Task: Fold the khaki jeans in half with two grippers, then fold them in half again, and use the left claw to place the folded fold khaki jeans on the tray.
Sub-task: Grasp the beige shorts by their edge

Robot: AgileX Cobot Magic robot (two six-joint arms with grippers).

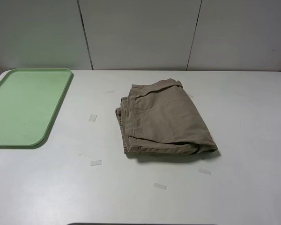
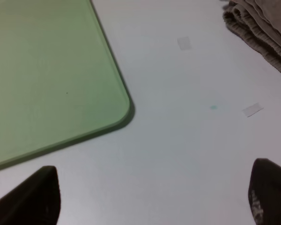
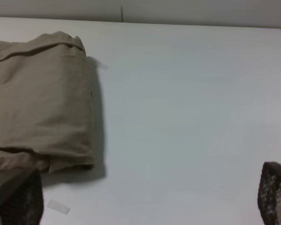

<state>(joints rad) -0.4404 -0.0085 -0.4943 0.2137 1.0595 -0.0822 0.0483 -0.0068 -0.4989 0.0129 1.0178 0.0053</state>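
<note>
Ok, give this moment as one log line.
khaki jeans: folded, on table | tray: bare, apart from jeans | left tool: open, empty | right tool: open, empty

Probably a lab: bare white table (image 1: 253,140), tape marks (image 1: 96,163), plain panelled wall (image 1: 140,33).

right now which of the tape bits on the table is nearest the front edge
The tape piece in front of the khaki jeans' middle; every other piece lies farther back.
</note>
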